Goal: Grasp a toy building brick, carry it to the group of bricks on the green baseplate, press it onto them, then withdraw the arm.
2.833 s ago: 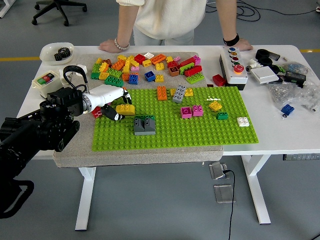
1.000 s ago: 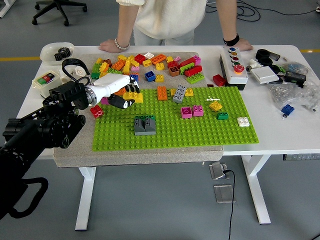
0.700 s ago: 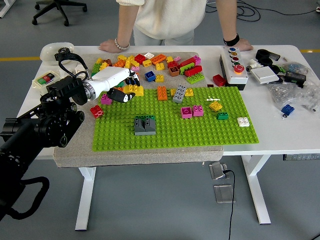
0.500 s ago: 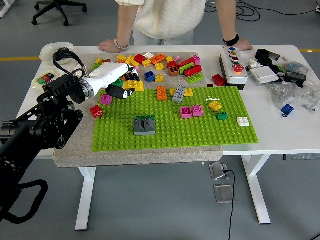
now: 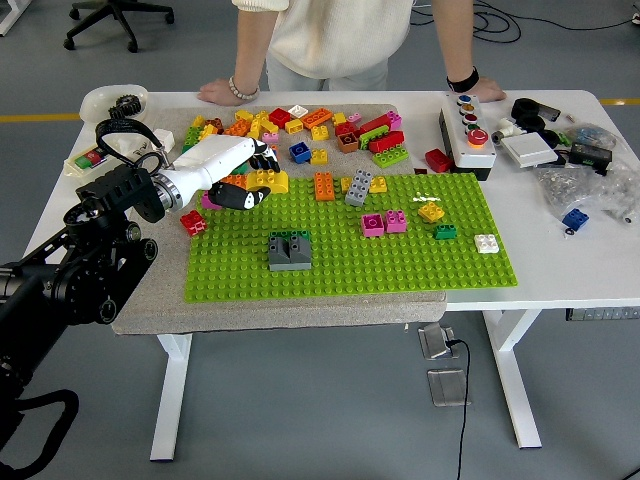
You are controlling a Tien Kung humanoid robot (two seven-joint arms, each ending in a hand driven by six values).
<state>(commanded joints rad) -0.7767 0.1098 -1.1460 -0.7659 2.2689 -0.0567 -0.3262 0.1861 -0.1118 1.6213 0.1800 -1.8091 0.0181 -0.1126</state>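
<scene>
- We see our left hand (image 5: 240, 172) reaching in from the left over the far-left corner of the green baseplate (image 5: 340, 262), its white shell angled toward the loose pile of bricks (image 5: 290, 128).
- The fingers are curled around a yellow brick (image 5: 268, 181), which sits at the hand's fingertips just over the baseplate's far-left edge; whether it is lifted off the studs we cannot tell.
- Our right hand does not show in the head view.
- On the baseplate, a grey brick pair (image 5: 289, 250) stands left of centre, well apart from the hand.
- Farther right we see two magenta bricks (image 5: 384, 222) side by side, then a yellow brick on the plate (image 5: 431, 211), a small green brick (image 5: 445, 232) and a white brick (image 5: 486, 243).
- An orange brick (image 5: 324, 186) and a grey tall brick (image 5: 359, 187) stand along the plate's far edge.
- A red brick (image 5: 193, 222) lies on the grey mat (image 5: 150, 310) just left of the baseplate, and a magenta one sits partly hidden under the hand.
- A person (image 5: 330, 35) stands at the far side of the bench (image 5: 590, 270), both palms resting flat on its far edge.
- A button box (image 5: 470, 130) sits right of the brick pile.
</scene>
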